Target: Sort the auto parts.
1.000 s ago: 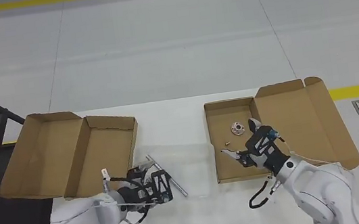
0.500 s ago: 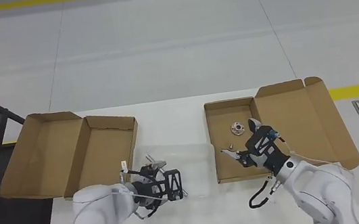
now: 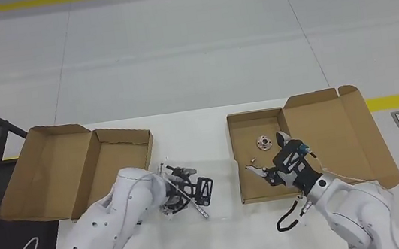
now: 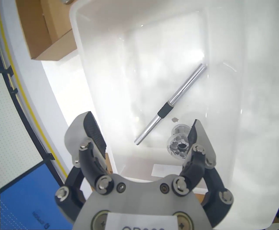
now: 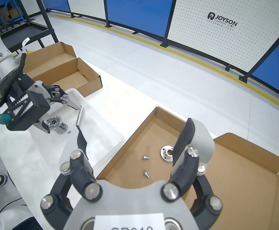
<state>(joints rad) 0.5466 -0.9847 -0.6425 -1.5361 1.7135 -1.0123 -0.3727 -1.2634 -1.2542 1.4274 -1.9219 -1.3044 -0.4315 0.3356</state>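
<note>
You are holding the left pincer (image 4: 142, 122) open over the clear tray (image 4: 87, 65). The gear (image 4: 179, 146) is lying just beside one finger, not btw. both; the rod (image 4: 172, 102) is slanting away.

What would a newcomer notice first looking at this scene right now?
Probably the left gripper, open over a shiny metal rod and a toothed hub in the clear bin at mid-table. Next, the right gripper, open over the right cardboard box holding a flange and two small screws.
</note>
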